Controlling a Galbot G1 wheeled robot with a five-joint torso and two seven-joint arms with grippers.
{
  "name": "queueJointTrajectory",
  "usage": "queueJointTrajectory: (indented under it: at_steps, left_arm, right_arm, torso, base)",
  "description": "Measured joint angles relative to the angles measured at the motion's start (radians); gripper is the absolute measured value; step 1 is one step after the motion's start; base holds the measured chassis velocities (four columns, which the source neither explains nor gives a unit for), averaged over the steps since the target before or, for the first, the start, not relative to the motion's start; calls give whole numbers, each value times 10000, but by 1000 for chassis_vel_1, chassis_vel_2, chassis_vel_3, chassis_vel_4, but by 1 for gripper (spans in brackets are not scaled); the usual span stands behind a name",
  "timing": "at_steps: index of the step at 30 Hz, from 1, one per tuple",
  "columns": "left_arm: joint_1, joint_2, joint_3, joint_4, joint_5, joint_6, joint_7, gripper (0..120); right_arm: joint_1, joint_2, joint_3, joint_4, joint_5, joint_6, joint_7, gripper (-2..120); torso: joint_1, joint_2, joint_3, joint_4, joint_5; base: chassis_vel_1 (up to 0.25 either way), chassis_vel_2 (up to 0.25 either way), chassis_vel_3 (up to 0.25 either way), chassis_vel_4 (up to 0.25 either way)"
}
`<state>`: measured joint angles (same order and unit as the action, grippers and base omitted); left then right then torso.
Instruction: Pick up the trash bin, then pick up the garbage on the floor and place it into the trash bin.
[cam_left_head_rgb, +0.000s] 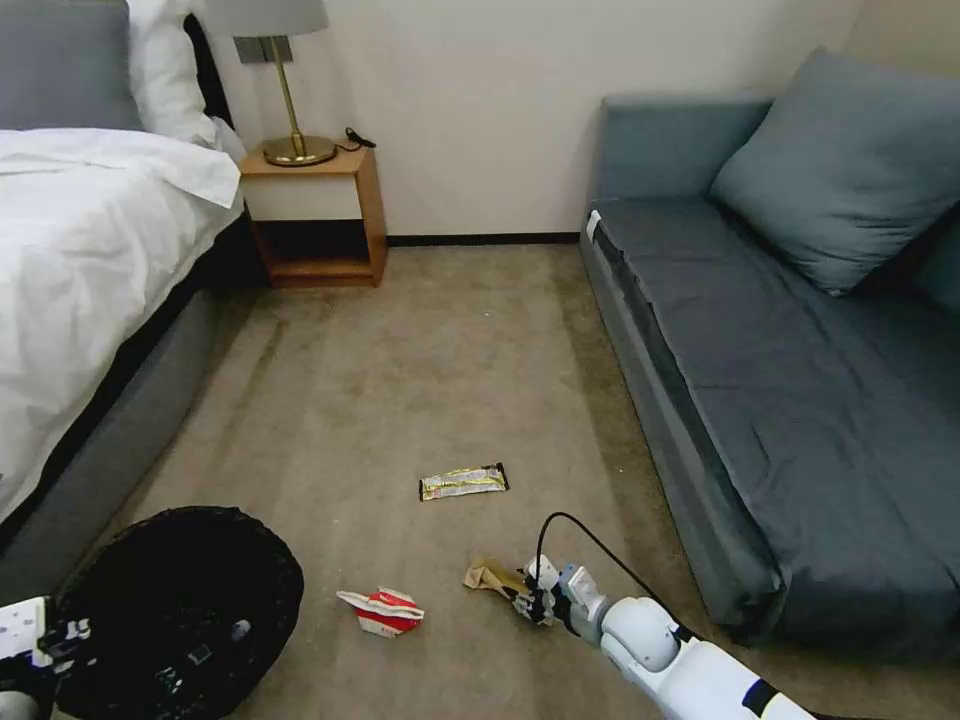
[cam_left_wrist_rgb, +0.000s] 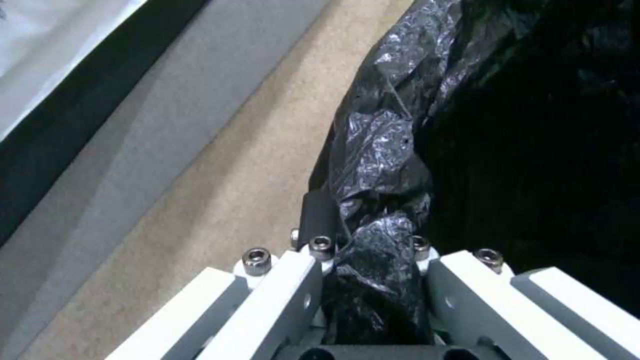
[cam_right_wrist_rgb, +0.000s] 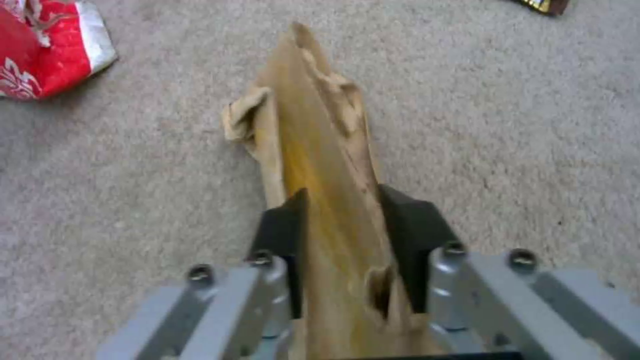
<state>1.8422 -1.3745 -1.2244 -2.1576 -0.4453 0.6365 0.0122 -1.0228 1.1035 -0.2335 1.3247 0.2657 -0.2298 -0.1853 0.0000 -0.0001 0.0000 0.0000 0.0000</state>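
Note:
The trash bin (cam_left_head_rgb: 200, 580), lined with a crinkled black bag, hangs at the lower left. My left gripper (cam_left_wrist_rgb: 363, 235) is shut on its bag-covered rim (cam_left_wrist_rgb: 380, 165). Low over the carpet at centre right, my right gripper (cam_left_head_rgb: 527, 595) is closing on the crumpled brown paper bag (cam_left_head_rgb: 490, 576), which sticks out beyond the black pads (cam_right_wrist_rgb: 417, 230) as a long folded strip (cam_right_wrist_rgb: 320, 125). A red-white carton (cam_left_head_rgb: 385, 610) lies on the floor between bin and bag, also seen in the right wrist view as a red-white carton (cam_right_wrist_rgb: 47, 50). A gold-black snack wrapper (cam_left_head_rgb: 463, 482) lies farther ahead.
A bed (cam_left_head_rgb: 80, 260) with white sheets runs along the left, a blue-grey sofa (cam_left_head_rgb: 780, 380) along the right. A wooden nightstand (cam_left_head_rgb: 315, 215) with a lamp stands at the far wall. Open carpet (cam_left_head_rgb: 430, 350) lies between them.

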Motion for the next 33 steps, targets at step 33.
queueJointTrajectory:
  at_steps: [33]
  left_arm:
    - [86,-130,157,-291,-25,-2,-34,3]
  right_arm:
    - [451,-48,-905,5823,3284,724,704,0]
  torso:
    - [0,0,0,1,-2]
  base:
    - [0,0,0,0]
